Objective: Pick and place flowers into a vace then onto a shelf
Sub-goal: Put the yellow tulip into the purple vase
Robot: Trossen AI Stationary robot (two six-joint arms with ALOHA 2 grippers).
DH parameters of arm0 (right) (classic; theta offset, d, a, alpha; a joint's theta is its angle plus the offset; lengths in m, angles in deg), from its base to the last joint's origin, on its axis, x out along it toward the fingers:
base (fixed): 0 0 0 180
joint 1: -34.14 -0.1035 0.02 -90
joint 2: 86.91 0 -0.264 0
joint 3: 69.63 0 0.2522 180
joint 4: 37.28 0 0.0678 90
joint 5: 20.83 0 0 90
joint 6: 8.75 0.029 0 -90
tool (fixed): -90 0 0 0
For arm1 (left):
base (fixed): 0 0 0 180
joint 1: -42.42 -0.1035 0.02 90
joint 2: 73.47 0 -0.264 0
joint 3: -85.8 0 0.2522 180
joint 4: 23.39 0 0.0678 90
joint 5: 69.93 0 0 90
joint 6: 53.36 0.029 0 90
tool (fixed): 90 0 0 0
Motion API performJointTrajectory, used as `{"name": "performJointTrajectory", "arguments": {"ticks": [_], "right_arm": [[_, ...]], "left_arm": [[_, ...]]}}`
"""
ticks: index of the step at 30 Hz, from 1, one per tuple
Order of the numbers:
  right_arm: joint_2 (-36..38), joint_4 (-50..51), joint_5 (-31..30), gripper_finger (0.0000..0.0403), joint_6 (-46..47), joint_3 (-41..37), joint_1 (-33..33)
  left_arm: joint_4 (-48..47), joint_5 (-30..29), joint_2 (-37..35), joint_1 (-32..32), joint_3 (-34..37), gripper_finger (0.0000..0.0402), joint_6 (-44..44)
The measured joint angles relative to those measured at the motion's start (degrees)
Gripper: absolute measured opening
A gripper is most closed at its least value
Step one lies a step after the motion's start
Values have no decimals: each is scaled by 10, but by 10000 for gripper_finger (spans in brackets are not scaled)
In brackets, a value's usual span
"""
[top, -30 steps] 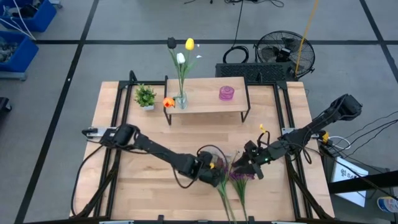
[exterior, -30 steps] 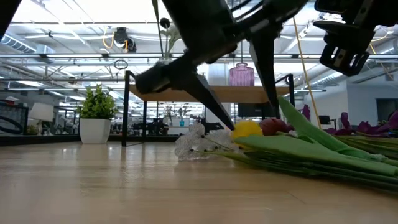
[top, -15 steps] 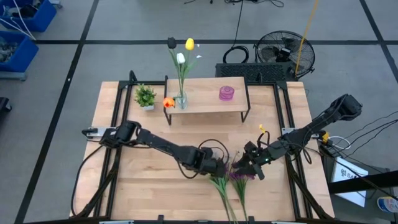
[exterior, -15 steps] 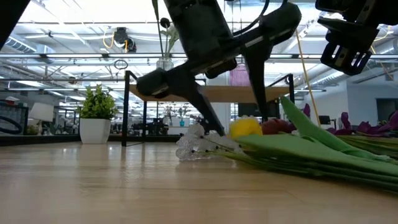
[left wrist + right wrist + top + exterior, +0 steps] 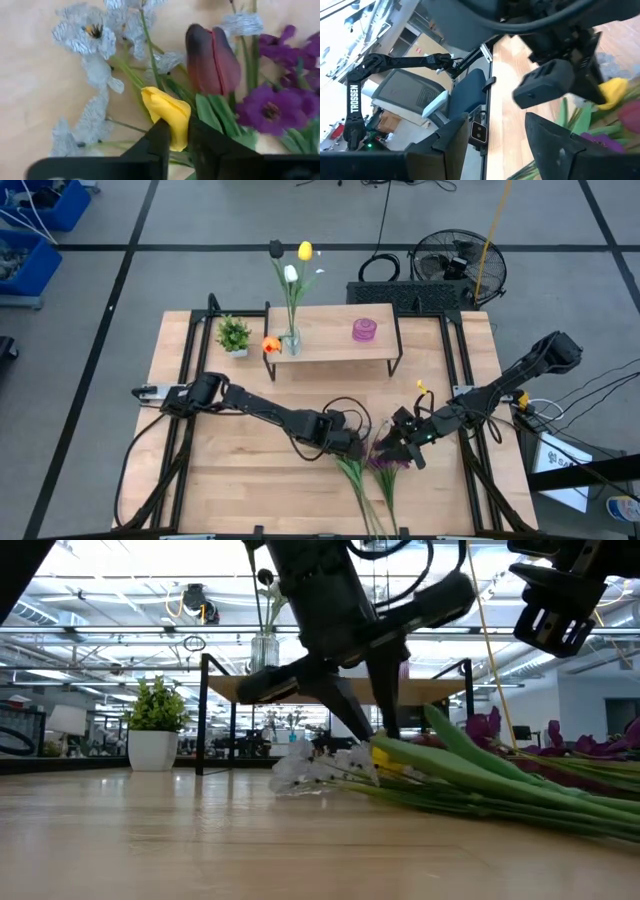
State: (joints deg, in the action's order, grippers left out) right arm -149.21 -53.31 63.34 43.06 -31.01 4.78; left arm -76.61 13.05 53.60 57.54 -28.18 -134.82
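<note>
The left gripper (image 5: 173,150) has its two dark fingers (image 5: 156,145) pinched narrow on the base of a yellow tulip (image 5: 167,115), which lies in the loose bunch of flowers (image 5: 365,460) on the table (image 5: 240,480). Crowding that tulip are a dark red tulip (image 5: 212,60) just beside it, purple blooms (image 5: 272,107) on the far side, and pale lilac-white sprays (image 5: 92,45) whose stems cross under it — green leaves and stems touch the fingers from both sides.

The right gripper (image 5: 400,452) hangs just beside the same bunch with its fingers (image 5: 555,145) apart and nothing between them; it looks onto the left arm's wrist.

Farther back, the shelf (image 5: 335,345) carries a clear vase (image 5: 291,340) with white, yellow and dark flowers already upright in it, an orange tulip (image 5: 270,344) at its edge, and a pink jar (image 5: 365,330). A small potted plant (image 5: 234,336) stands on the table just beside the shelf's left end.
</note>
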Motion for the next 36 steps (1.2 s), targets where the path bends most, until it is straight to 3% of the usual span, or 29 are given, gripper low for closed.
{"name": "performJointTrajectory", "arguments": {"ticks": [4,10,16,23,28,36], "right_arm": [[0,-5,0,187,0,0,0],[0,-5,-1,187,0,0,0],[0,-20,-17,187,-33,0,1],[0,-36,-80,187,-80,0,36],[0,-101,-55,187,-88,0,68],[0,-92,16,179,-74,0,86]], "left_arm": [[-4,-4,-5,-13,0,14,34],[1,-25,-51,-18,-6,9,52],[6,-128,-127,-2,-6,12,95],[86,-259,-196,23,-6,11,247],[150,-289,-197,26,-6,7,353],[165,-291,-189,16,-6,15,368]]}}
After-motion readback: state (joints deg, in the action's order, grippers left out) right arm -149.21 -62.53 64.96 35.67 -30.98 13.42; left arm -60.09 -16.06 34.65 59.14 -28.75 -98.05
